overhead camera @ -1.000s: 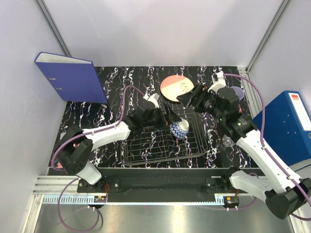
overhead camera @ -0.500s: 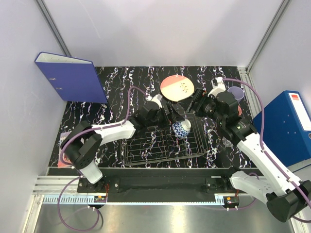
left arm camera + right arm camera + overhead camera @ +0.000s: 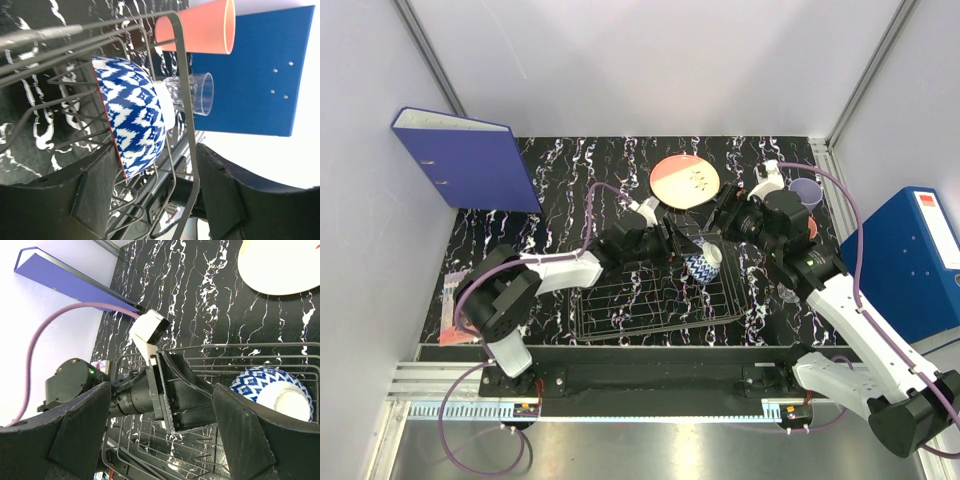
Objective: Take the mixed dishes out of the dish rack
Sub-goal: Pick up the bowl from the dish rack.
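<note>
Dish rack lower centre in top view; patterned bowl tipped at its right end, just ahead of spread, empty left end effector. Glazed, likely slippery and breakable; pinch across the rim wall. Right end effector spread, empty, by rack's far edge; pink plate beyond on counter.

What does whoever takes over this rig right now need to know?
Left end effector: open, at the bowl, not closed on it.
Right end effector: open, holding nothing, near the far right corner of the rack.
The bowl lies tilted on its side and is the only dish in the rack.
Done: plate, lavender cup, pink cup and glass are out on the table.
Left: grip the bowl, lift it out, set it on the table.
</note>
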{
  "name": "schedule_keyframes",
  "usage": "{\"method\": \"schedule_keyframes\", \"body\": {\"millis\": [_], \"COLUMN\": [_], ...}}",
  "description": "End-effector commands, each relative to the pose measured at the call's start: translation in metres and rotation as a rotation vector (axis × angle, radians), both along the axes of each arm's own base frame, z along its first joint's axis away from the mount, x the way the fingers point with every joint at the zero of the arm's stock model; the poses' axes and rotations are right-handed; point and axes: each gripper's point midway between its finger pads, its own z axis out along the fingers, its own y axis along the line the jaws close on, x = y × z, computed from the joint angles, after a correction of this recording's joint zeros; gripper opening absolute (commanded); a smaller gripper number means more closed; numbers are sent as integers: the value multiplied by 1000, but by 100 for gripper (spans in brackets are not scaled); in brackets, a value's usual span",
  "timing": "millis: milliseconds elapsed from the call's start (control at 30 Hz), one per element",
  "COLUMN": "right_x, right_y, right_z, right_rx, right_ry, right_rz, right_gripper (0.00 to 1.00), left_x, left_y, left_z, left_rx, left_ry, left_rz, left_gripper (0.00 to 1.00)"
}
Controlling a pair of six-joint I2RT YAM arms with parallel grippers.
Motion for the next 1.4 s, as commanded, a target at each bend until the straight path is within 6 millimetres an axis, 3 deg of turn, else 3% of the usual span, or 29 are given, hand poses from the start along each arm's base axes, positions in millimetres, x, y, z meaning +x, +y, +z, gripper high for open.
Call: {"method": "schedule_keyframes", "body": {"millis": [0,167,267,567,600,667,733,833,900,933,1233,1367], "right_x": [2,2,2,3,3,2,1,0,-2,-3,-10,-14], "right_y": [1,1,1,0,1,0,0,-2,-4,-5,-14,-16], "right_z": [1,-3,-3,-7,-7,-8,-5,1,8,11,50,61], "right_rx": [0,-3,-2,-7,-6,-9,-4,-8,-11,-12,-19,-16], "right_ry": [-15,-8,-7,0,-1,0,-5,-20,-33,-41,-116,-129], "right_rz": [-6,-6,-9,-11,-9,-10,-11,-13,-13,-12,-25,-23], "right_gripper": [89,89,89,89,89,89,89,89,89,89,89,89], "left_x": [-6,-9,-10,-15,-16,-16,-19,-24,-26,-26,-32,-38], "left_y": [-14,-19,-23,-29,-28,-28,-27,-23,-19,-15,12,18], "left_z": [14,13,13,18,18,23,27,42,67,64,188,224], "left_rx": [-104,-137,-169,-260,-261,-271,-278,-279,-287,-243,-242,-282], "left_ry": [-24,-20,-19,-16,-18,-29,-42,-86,-139,-148,-418,-472], "left_rz": [-61,-78,-91,-122,-127,-130,-138,-163,-181,-188,-239,-274], "left_gripper": [64,62,54,18,9,0,0,0,0,0,0,0]}}
